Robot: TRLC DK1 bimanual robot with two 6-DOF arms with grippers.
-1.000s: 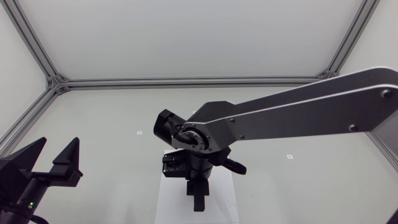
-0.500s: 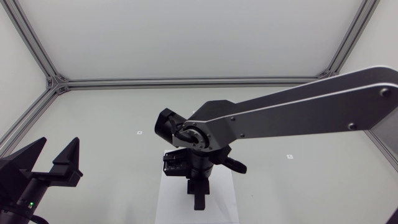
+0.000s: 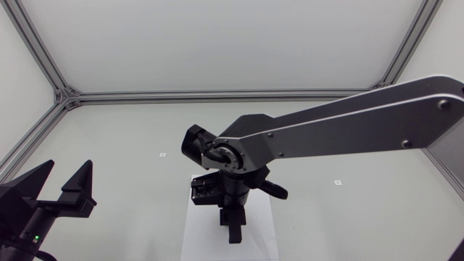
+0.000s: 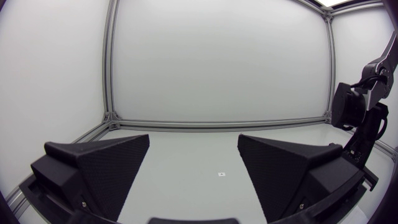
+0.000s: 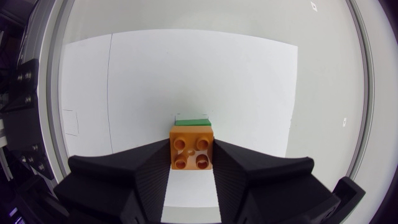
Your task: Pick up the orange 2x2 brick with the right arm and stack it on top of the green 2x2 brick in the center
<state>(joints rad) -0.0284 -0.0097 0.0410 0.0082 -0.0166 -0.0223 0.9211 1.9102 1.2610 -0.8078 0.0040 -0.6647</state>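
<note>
Fingers (image 5: 140,177) of the right gripper (image 5: 192,155) squeezed the small orange plastic 2x2 brick (image 5: 193,152) from both sides, so the gripper was clenched on it. The brick's four round bumps faced up. A thin strip of the green 2x2 brick (image 5: 191,122) peeked out just past the orange one. I could not tell if the two bricks touched. Both were over the white sheet of paper (image 5: 186,74) that lay flat on the pale grey table (image 3: 109,138). From above, the long silver-grey right arm (image 3: 348,134) reached to the middle and hid the bricks. The left gripper (image 3: 67,172) sat far off to the side, with its two fingers wide apart and nothing between them.
</note>
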